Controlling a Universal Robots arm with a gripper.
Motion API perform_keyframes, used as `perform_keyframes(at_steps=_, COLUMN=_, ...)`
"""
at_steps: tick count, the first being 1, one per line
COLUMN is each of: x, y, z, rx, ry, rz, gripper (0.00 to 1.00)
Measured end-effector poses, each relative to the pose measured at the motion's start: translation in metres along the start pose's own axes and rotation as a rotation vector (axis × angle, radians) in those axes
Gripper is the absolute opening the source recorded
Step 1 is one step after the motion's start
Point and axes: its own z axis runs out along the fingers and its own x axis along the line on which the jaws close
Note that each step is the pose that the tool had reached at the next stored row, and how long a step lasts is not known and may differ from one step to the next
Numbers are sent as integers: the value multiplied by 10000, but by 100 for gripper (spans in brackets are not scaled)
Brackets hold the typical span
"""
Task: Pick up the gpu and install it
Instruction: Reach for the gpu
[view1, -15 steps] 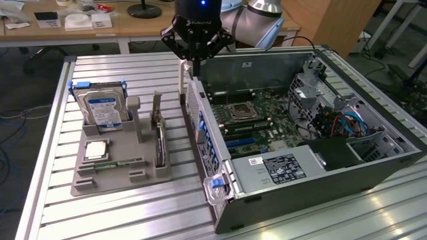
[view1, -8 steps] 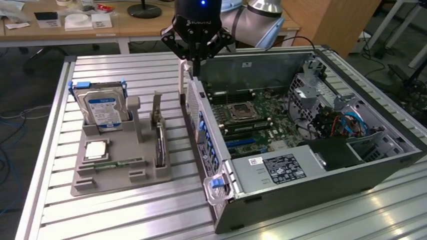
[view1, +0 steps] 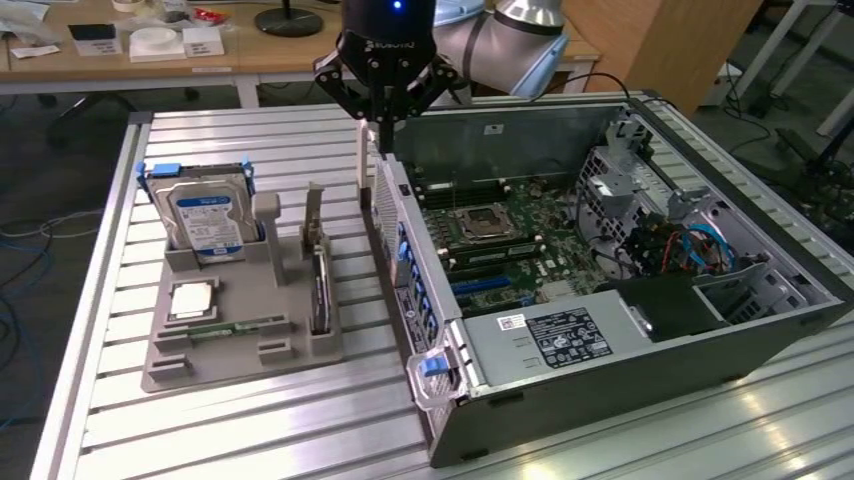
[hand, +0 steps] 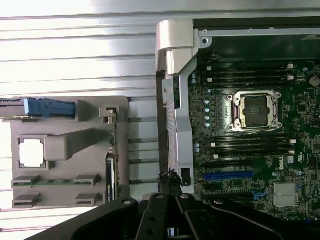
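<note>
Pinched together on nothing, poised above the rear wall of the computer case (view1: 627, 360): the gripper (view1: 384, 120). Stood on edge in a slot along the case-side edge of the tray (view1: 214, 375): the gpu (view1: 322, 295), well posed for a pinch from above. Long axis along that edge; bracket end hard to tell.

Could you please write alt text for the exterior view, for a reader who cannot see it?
The robot's shut gripper hangs over the edge of an open computer case on a slatted metal table. On the exterior view's left, a gray tray holds the gpu on edge and an upright hard drive.
</note>
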Motion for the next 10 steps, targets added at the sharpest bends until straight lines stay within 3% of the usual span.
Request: perform_keyframes(at_steps=10, x=76, y=-6, z=-2, rx=0, ry=0, rz=-1, gripper=11)
